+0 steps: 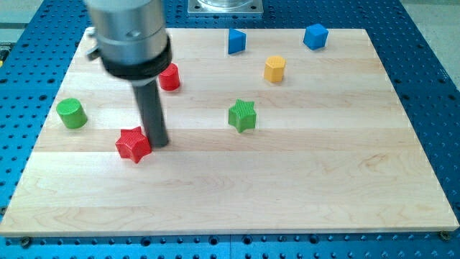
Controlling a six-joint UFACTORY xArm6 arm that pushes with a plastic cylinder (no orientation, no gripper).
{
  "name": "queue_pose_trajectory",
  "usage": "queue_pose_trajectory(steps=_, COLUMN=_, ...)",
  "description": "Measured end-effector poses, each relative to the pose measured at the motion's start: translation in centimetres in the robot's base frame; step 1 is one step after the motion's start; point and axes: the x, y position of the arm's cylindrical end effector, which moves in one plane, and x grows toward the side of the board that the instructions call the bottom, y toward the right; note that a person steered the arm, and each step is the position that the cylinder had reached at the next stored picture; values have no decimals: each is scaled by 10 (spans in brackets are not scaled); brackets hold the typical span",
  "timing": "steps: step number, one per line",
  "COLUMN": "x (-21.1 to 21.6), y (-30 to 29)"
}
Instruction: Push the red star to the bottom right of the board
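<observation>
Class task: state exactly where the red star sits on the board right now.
The red star lies in the board's left half, below the middle, with my tip against its right side; the green cylinder is up-left of it.

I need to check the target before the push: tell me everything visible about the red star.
The red star is a small ridged block, apparently plastic, lying flat on the wooden board at the view's lower left. My tip sits against its right side, seemingly touching. No other block touches it; the green cylinder stands apart to its upper left.
</observation>
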Motion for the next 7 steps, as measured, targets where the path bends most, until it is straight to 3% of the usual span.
queue_pose_trajectory(steps=1, x=42, y=-36)
queue_pose_trajectory(steps=2, x=41, y=11)
queue_pose_trajectory(steps=3, x=-24, y=29)
queue_pose_trajectory(steps=5, x=-16, y=-90)
queue_pose_trajectory(steps=6, x=16, y=-128)
queue_pose_trajectory(steps=7, x=40, y=-107)
